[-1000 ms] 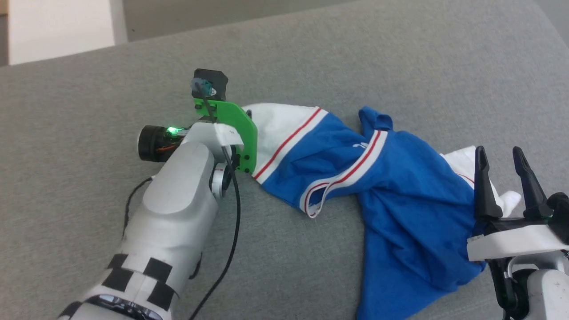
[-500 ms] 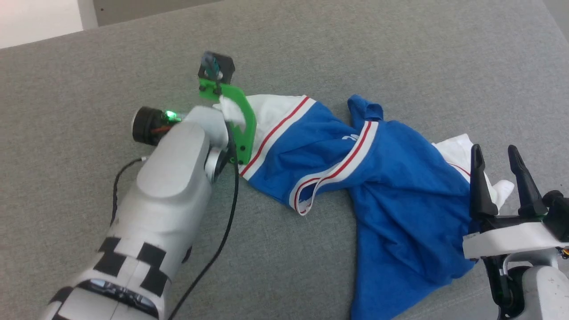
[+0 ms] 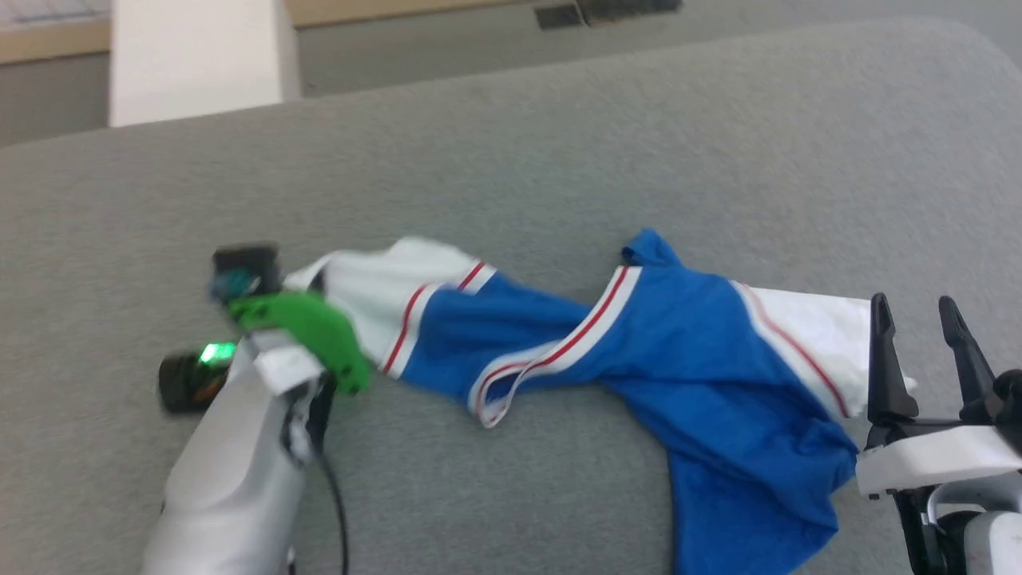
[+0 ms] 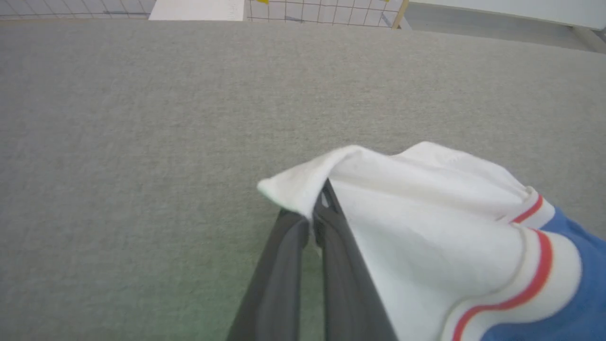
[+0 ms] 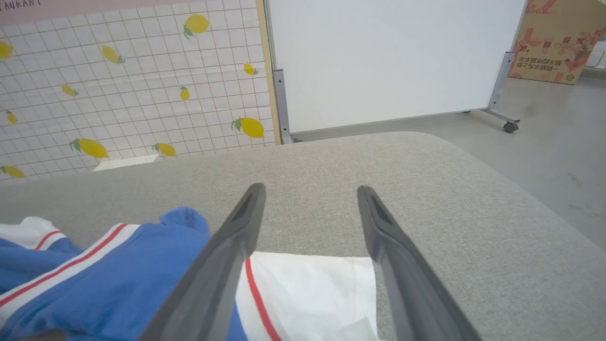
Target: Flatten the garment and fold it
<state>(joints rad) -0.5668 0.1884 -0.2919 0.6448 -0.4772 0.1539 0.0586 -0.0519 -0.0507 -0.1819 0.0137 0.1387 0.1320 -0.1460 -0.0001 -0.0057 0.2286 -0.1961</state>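
Grey fabric-covered tabletop [image 3: 559, 144], lemon-pattern wall [image 5: 118, 94] behind. Garment [image 3: 703, 359] lies crumpled and twisted between both tools. Left tool [image 4: 307, 208]: jaws pinched together on tip of white sleeve [image 4: 426, 213], cloth draping to its right side. Right tool [image 3: 913, 303]: jaws spread wide, nothing held, other white sleeve [image 5: 312, 293] just under it. Knit looks light, soft, floppy; probably stretches and can slip from thin pinch. Better hold: hemmed sleeve edge or shoulder seam, deep between jaws.

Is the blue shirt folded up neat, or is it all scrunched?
Scrunched, not folded. The garment lies twisted and bunched on the grey surface, one white sleeve pinched in the left gripper.
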